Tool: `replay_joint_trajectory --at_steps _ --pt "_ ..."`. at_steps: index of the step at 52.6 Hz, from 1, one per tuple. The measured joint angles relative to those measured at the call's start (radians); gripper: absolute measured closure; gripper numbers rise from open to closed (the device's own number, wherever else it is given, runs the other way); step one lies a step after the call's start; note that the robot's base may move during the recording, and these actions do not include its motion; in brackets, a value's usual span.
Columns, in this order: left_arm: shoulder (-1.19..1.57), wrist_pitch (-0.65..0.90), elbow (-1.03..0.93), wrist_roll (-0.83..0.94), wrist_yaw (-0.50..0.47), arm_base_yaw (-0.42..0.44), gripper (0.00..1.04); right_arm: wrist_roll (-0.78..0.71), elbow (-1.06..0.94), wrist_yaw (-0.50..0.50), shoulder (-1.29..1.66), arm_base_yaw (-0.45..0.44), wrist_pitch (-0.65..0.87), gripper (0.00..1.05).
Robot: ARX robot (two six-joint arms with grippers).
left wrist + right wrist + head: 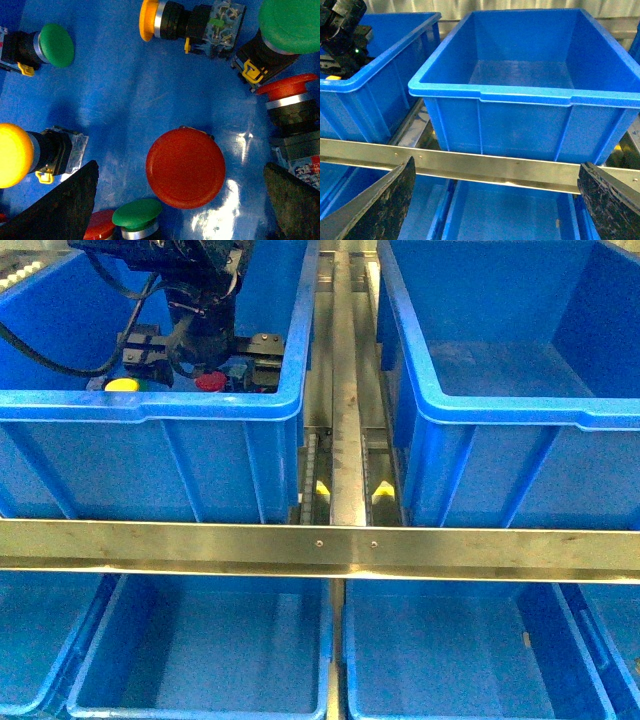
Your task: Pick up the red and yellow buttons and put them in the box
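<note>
Red button cap-up on far-left bin floor, left tool wide over it; right tool wide, holding nothing.

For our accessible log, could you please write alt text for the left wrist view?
The open left gripper hovers over a cap-up red button on a blue bin floor; green buttons, a yellow button and an orange button lie around it.
</note>
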Motion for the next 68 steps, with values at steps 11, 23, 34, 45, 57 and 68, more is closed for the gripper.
replay_joint_trajectory --at_steps 11,23,34,45,57,68 --pt "0.041 -0.029 0.072 -0.004 -0.015 0.000 0.08 0.000 0.000 0.000 0.000 0.000 0.000 0.07" --pt "0.087 -0.065 0.144 -0.016 -0.031 0.002 0.08 0.000 0.000 0.000 0.000 0.000 0.000 0.07" --pt "0.148 -0.112 0.240 -0.022 -0.047 0.002 0.23 0.000 0.000 0.000 0.000 0.000 0.000 0.07" --pt "0.242 -0.197 0.401 -0.026 -0.051 0.002 0.48 0.000 0.000 0.000 0.000 0.000 0.000 0.07" --pt "0.275 -0.211 0.472 -0.027 -0.049 0.003 0.72 0.000 0.000 0.000 0.000 0.000 0.000 0.07" --pt "0.162 -0.047 0.225 -0.015 -0.040 0.009 0.72 0.000 0.000 0.000 0.000 0.000 0.000 0.07"
